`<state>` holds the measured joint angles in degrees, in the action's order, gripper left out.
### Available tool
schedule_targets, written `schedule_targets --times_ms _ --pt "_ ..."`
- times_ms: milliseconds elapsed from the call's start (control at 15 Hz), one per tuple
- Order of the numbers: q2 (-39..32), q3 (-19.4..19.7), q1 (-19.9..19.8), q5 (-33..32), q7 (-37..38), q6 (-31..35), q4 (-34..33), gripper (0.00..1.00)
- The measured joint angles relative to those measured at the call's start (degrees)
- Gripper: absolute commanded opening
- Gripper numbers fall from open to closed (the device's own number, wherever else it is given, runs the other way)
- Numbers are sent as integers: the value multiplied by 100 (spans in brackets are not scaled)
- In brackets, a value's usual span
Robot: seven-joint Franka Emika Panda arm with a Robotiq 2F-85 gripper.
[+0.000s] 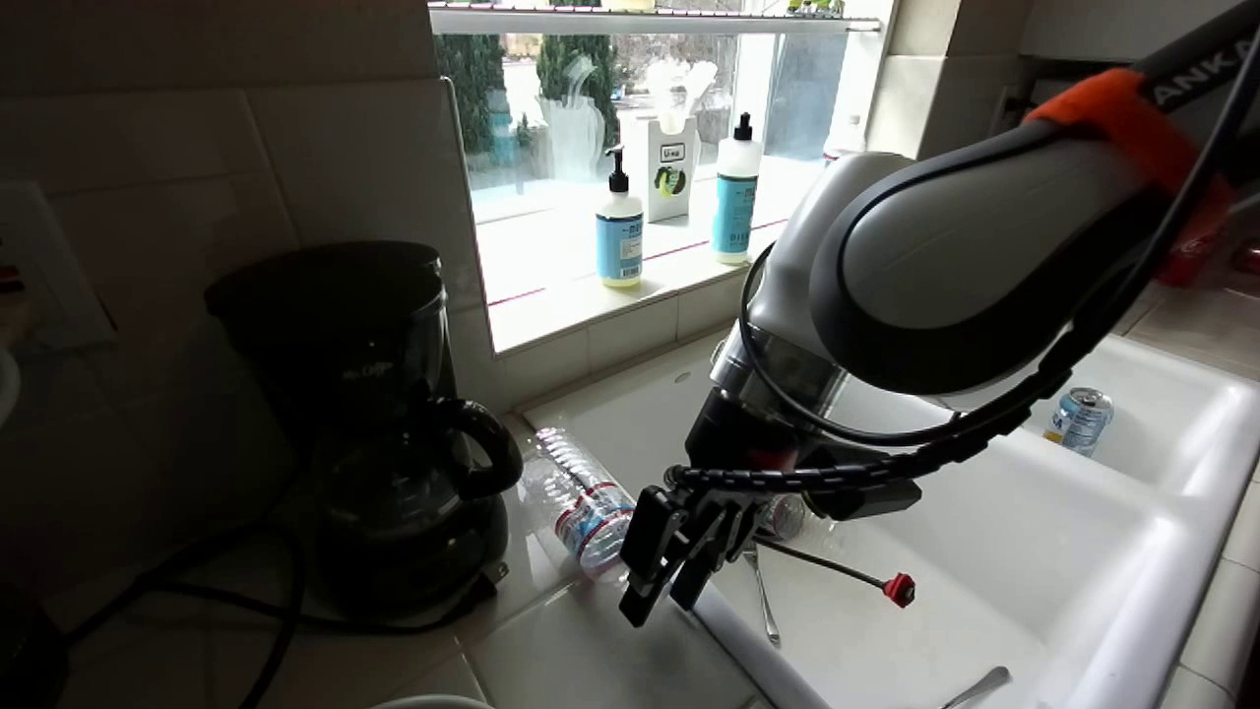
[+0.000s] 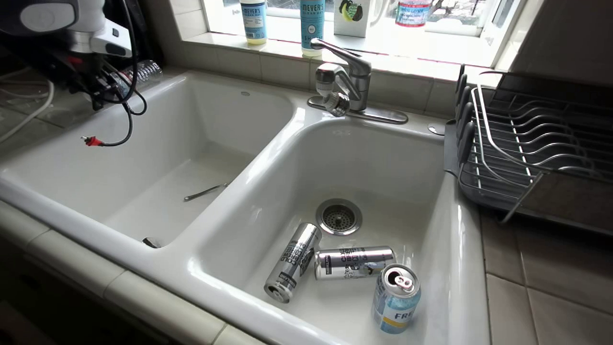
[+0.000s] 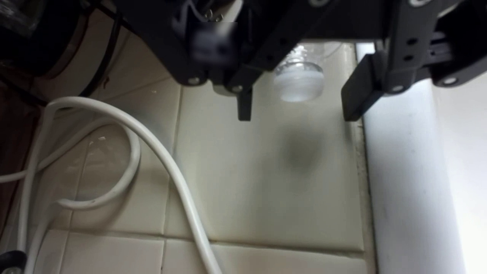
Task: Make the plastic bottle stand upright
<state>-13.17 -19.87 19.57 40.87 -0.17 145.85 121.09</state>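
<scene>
1. A white double sink (image 2: 244,182) stretches across both exterior views, a ridge parting its two basins and tiled counter (image 3: 266,213) bordering its rim.
2. My grey-and-black arm (image 1: 935,246), wearing an orange band (image 1: 1112,113), slants down across the sink in an exterior view.
3. A wire dish rack (image 2: 550,148) sits on the counter beside the basin that holds the cans (image 2: 355,262).
4. A black coffee maker (image 1: 345,335) stands on the counter near the wall (image 1: 177,128), its glass carafe (image 1: 394,492) in place.
5. A chrome faucet (image 2: 362,84) rises from the sink's back edge, below the windowsill (image 1: 551,310).
6. My gripper (image 3: 297,114) hangs near the counter's edge by the sink, its fingers (image 3: 359,89) spread well apart; in the wrist view, the white cap (image 3: 298,82) of the plastic bottle (image 1: 581,512) shows in the gap. Whether either finger touches the bottle, I cannot tell.
7. Two blue-labelled soap bottles (image 1: 619,246) stand upright on the sill.
8. The plastic bottle, clear and ribbed, lies on its side on the counter between coffee maker and sink, capped end toward my gripper, far end toward the windowsill.
9. Three cans share one basin: two silver ones on their sides, a blue can (image 2: 395,306) upright near them.
10. A metal utensil (image 2: 205,192) rests in the other basin.
11. A red connector (image 1: 899,589) dangles above that basin on a black lead (image 1: 817,560).
</scene>
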Motion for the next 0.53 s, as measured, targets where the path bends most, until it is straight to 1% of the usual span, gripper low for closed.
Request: schedule_targets --times_ms 67,200,267,400,467,533 --pt "-12 -12 10 -3 11 19 -11 53" --pt "-23 -31 29 -15 36 67 -28 33" --pt "-28 -36 40 -28 61 118 -34 27" --pt "-34 -37 65 -92 143 242 -38 9" --pt "-41 -38 77 -137 191 312 -38 6" --pt "-48 -40 84 -184 241 370 -38 8"
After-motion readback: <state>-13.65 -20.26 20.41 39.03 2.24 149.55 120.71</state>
